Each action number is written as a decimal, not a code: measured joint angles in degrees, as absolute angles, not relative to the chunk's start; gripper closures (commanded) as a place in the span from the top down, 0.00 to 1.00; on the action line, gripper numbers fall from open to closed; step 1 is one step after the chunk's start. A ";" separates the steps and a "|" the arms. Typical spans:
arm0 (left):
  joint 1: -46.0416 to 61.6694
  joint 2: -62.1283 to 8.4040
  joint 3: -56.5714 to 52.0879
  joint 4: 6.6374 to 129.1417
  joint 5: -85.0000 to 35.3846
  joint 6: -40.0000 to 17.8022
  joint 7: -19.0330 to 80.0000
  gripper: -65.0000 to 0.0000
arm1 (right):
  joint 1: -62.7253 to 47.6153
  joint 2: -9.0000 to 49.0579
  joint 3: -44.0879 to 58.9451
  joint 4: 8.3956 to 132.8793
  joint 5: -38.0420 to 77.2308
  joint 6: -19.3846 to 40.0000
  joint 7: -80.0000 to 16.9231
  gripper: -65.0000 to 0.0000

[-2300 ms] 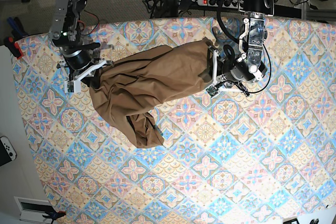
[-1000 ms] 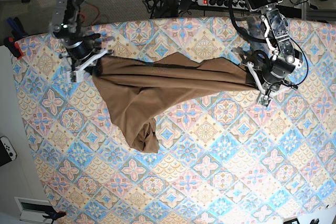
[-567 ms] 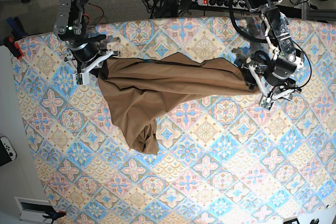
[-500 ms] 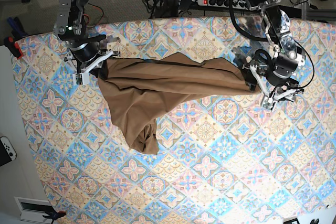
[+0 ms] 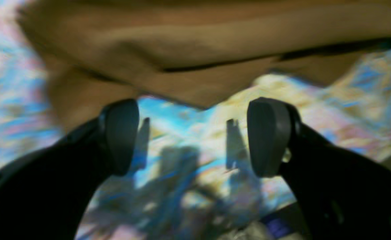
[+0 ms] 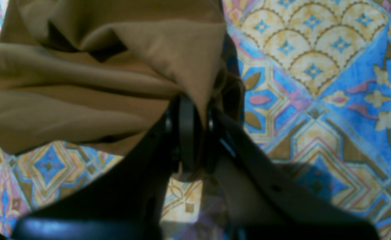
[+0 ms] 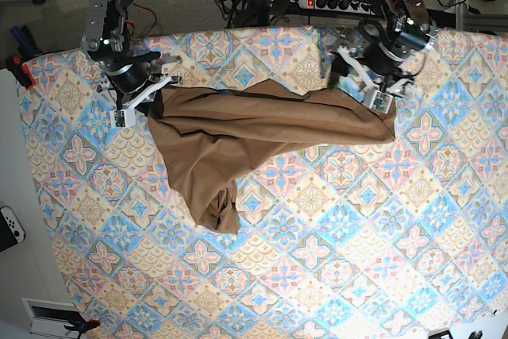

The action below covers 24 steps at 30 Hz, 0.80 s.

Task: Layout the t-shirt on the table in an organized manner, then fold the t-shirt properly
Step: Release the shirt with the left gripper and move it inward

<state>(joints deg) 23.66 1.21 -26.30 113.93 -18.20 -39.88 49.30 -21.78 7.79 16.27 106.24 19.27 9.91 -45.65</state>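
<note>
From the base view, the t-shirt (image 7: 238, 136) lies crumpled across the upper middle of the counter (image 7: 357, 260), stretched into a long tan band running side to side, with a bunched tail drooping toward the near side and ending in a twisted lump. At the band's end on this view's left, the right tool (image 7: 147, 94) sits pressed against the cloth, pinching the corner. On this view's right, the left tool (image 7: 367, 78) hangs just above the far edge of the fabric, its pale fingers spread and nothing between them. A white game controller (image 7: 9, 228) rests on the pale surface off the counter's left edge, and a power strip (image 7: 333, 1) with cables lies on the floor beyond.

In the left wrist view, blurred, the left tool (image 5: 193, 136) stands released, its two dark pads (image 5: 120, 135) wide apart with only patterned counter (image 5: 182, 160) showing between them. The t-shirt (image 5: 195, 53) fills the top of the picture, its edge just ahead of the pads and apart from them.

In the right wrist view, the right tool (image 6: 193, 113) is clenched on a fold of the t-shirt (image 6: 82, 76), the cloth draping over the fingertips and spreading off to the left. The bright blue and cream tiles of the counter (image 6: 332, 76) fill the right side.
</note>
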 measured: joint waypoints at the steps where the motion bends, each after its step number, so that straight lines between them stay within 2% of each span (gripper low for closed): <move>1: 23.57 1.28 -25.56 112.25 -19.22 -39.90 48.34 0.76 | -21.78 7.79 16.29 106.24 19.27 9.89 -45.63 0.00; 9: 19.64 2.22 -24.75 99.22 -19.75 -39.90 42.15 0.76 | -21.91 7.84 16.27 106.24 19.27 9.89 -45.63 0.00; 20: 16.29 2.68 -25.78 97.76 -19.53 -39.64 42.63 0.75 | -21.89 8.14 16.27 106.24 19.27 9.91 -45.63 0.00; 22: 14.70 3.70 -26.35 97.54 -19.22 -39.64 42.92 0.70 | -21.89 8.12 16.27 106.24 19.29 9.91 -47.03 0.00; 24: 13.63 3.97 -26.06 97.51 -19.03 -39.66 42.89 0.60 | -21.89 8.14 16.27 106.24 19.27 9.91 -49.28 0.00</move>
